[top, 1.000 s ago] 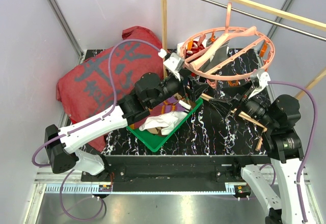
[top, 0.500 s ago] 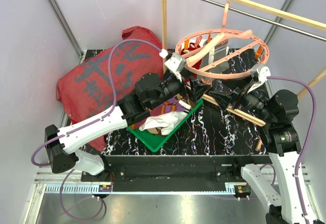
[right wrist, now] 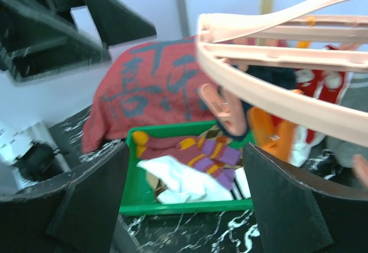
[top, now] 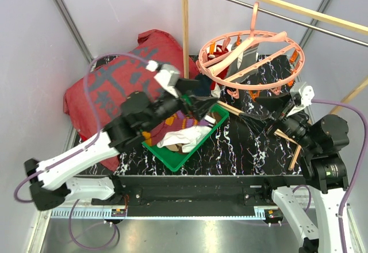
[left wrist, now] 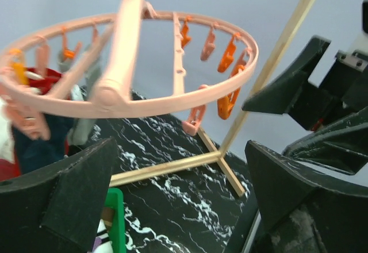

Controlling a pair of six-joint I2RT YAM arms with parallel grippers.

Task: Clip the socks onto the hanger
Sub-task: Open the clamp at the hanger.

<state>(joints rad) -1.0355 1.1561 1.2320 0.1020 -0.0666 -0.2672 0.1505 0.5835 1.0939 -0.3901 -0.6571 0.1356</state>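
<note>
Quick rundown for you. The hanger (top: 230, 56) hangs by its hook off the rail frame (top: 185, 29) at approx 1 o'clock in the top view, ring a bit tilted. Orange and pink clips (left wrist: 228, 99) dangle round the rim. Most of the socks (top: 185, 135) sit piled in the green tray (top: 172, 160) near centre, around 7 o'clock from the hanger. There's a white one on top w/ a purple-orange striped one beside it. A few more are clipped up on the ring: something dark navy and something red/white per the right wrist cam, blurry tho.

Your left gripper (top: 207, 100) is spread wide w/ nothing btwn the fingers. The left wrist cam looks straight thru the gap at the marble table (top: 241, 149) and the frame's wooden bars. It hovers over the tray's far corner, just under the ring's 7 o'clock edge, not touching it afaict.

Your right gripper (top: 260, 121) is wide apart too and empty. It sits high at roughly 4 o'clock from the ring, pointed toward the tray.

Big red cloth (top: 109, 86) is heaped at 10 o'clock.
</note>
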